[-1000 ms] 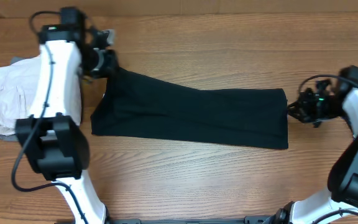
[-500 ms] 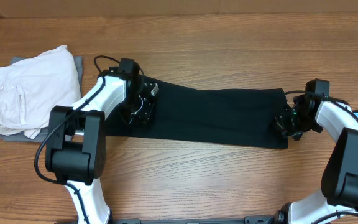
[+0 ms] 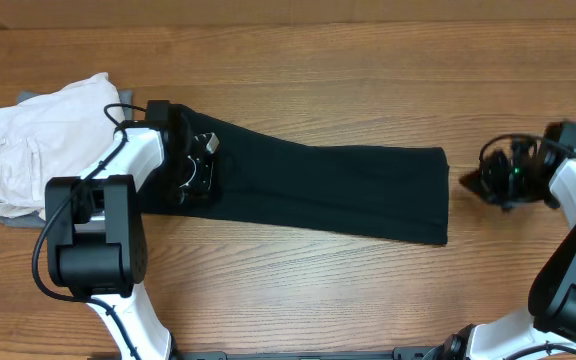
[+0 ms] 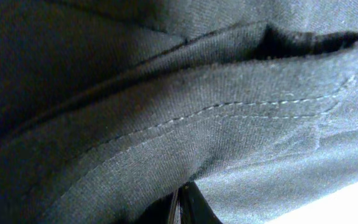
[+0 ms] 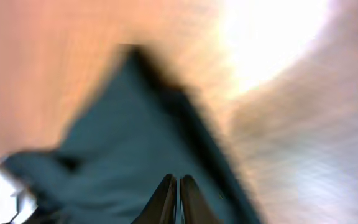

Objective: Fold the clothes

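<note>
The black T-shirt [image 3: 328, 190] lies on the wooden table as a long strip, running from left to right. My left gripper [image 3: 196, 168] sits on its left end. In the left wrist view its fingers [image 4: 180, 202] are together, with a stitched hem fold of the shirt [image 4: 216, 124] pinched at their tips. My right gripper [image 3: 471, 183] is just off the shirt's right edge, above bare table. In the blurred right wrist view its fingers [image 5: 178, 186] are shut and empty, with the shirt [image 5: 123, 155] beyond them. The neck label is hidden.
A folded off-white pocketed garment [image 3: 38, 140] lies on a grey item [image 3: 18, 218] at the far left, close to the left arm. Bare wood table [image 3: 368, 80] lies behind and in front of the shirt.
My left gripper moved left with the shirt's left end, and the whole strip shifted left. My right gripper drew back to the right, off the shirt's right edge.
</note>
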{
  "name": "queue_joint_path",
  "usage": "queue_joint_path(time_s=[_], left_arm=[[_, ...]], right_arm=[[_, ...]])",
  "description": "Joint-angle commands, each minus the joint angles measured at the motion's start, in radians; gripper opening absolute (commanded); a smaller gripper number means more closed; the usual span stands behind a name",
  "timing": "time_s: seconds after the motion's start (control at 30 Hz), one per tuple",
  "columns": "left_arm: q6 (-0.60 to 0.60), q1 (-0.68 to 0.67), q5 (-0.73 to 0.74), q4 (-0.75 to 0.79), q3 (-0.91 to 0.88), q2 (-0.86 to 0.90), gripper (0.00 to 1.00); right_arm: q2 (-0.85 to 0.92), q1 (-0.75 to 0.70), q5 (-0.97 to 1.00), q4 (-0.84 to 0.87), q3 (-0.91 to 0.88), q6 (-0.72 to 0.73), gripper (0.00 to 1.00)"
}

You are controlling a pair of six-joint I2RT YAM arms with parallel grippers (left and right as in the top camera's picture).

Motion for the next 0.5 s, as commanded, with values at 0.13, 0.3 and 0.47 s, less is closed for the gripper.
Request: queue_joint_path(time_s=[0.13, 0.3, 0.47], left_arm=[[-0.014, -0.006, -0.160, 0.026, -0.041, 0.055, 0.10], [-0.014, -0.008, -0.160, 0.024, -0.041, 0.055, 0.12], [-0.014, -0.008, -0.160, 0.024, -0.041, 0.055, 0.12]], right_arm=[[0.011, 0.185, -0.078, 0.151, 0.000, -0.003, 0.07], [0.093, 0.299, 0.180, 0.220, -0.016, 0.151, 0.07], [0.179, 0.305, 0.379, 0.245, -0.016, 0.300, 0.07]])
